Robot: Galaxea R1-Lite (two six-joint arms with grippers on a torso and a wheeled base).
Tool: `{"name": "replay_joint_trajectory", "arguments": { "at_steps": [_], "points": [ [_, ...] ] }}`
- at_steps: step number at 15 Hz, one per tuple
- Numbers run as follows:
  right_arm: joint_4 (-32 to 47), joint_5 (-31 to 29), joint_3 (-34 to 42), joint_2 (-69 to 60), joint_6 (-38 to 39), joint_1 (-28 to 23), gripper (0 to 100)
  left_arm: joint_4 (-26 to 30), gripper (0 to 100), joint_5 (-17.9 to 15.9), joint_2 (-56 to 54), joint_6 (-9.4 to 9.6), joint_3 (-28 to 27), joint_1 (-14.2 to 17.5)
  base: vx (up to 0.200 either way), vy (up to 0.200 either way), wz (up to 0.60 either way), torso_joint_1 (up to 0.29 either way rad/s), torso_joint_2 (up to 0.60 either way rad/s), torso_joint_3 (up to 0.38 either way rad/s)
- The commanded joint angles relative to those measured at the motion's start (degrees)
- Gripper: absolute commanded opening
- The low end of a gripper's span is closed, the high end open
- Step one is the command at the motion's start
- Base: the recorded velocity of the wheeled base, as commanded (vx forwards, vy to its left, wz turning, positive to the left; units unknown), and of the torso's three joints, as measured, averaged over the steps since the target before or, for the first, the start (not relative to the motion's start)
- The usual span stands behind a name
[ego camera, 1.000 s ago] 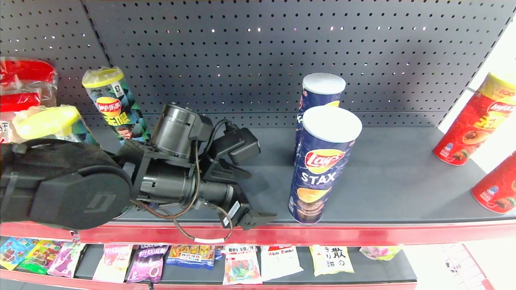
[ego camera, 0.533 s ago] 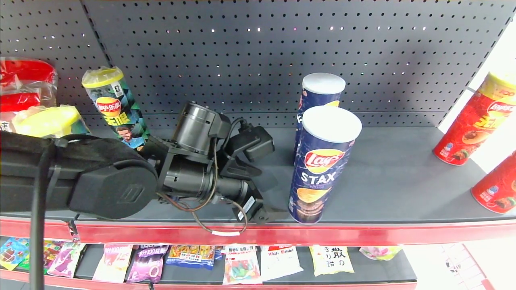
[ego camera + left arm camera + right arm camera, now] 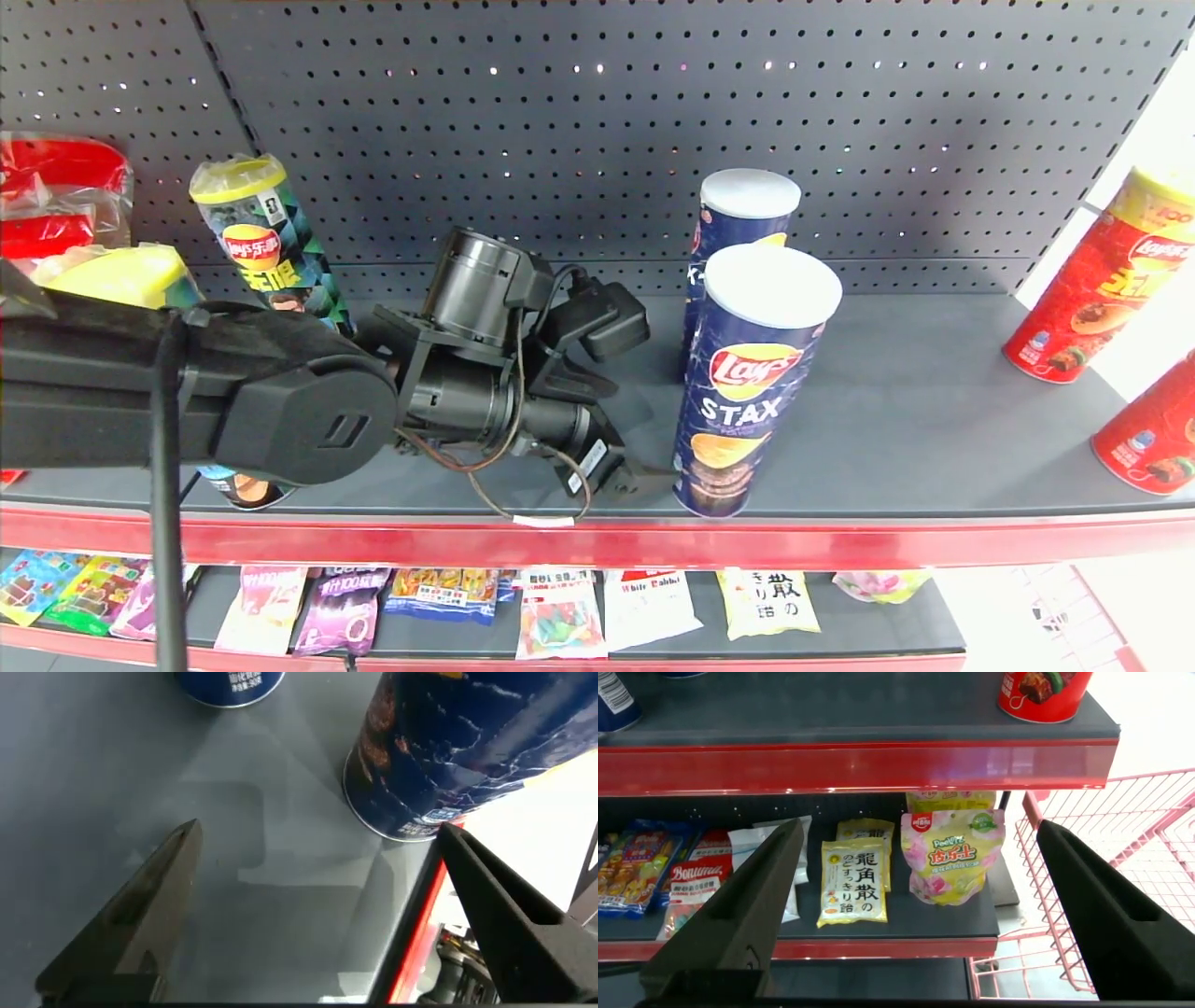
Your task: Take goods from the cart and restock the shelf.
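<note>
My left arm (image 3: 280, 420) covers most of the nearer yellow-lidded can (image 3: 112, 275). The front blue can (image 3: 752, 373) hides much of the rear blue can (image 3: 747, 201).

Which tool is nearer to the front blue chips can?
Left. The left tool is over the shelf, beside the base of the front blue chips can; the right tool hangs farther off, before the lower shelf.
</note>
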Motion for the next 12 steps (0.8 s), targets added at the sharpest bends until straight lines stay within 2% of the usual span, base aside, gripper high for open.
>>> {"name": "replay_joint_trajectory", "arguments": {
  "at_steps": [1, 12],
  "points": [
    [0.0, 0.0, 0.0, 0.1, 0.0, 0.0, 100, 0.0, 100, 0.0, 0.4, -0.01, -0.4, 0.0, 0.000, 0.000, 0.00, 0.000, 0.00, 0.000],
    [0.0, 0.0, 0.0, 0.1, 0.0, 0.0, 100, 0.0, 100, 0.0, 1.2, -0.01, -1.6, -0.2, 0.000, 0.000, 0.00, 0.000, 0.00, 0.000]
  ]
}}
